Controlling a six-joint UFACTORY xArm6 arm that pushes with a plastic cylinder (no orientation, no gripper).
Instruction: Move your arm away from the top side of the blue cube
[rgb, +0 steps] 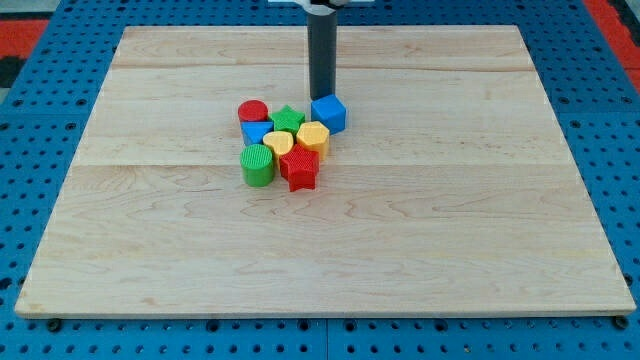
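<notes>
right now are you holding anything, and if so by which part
Nothing is held: I end in a bare rod. My tip stands just above the blue cube in the view, at its top side.

The board (330, 240) is pale, matt wood with visible grain and plank seams, resting on a blue perforated surface (40, 120). The green cylinder (257, 165) and red star-like block (299, 169) look finely ribbed; the blue cube (329, 113) looks smooth plastic. The rod (321, 55) is dark and matt.
</notes>
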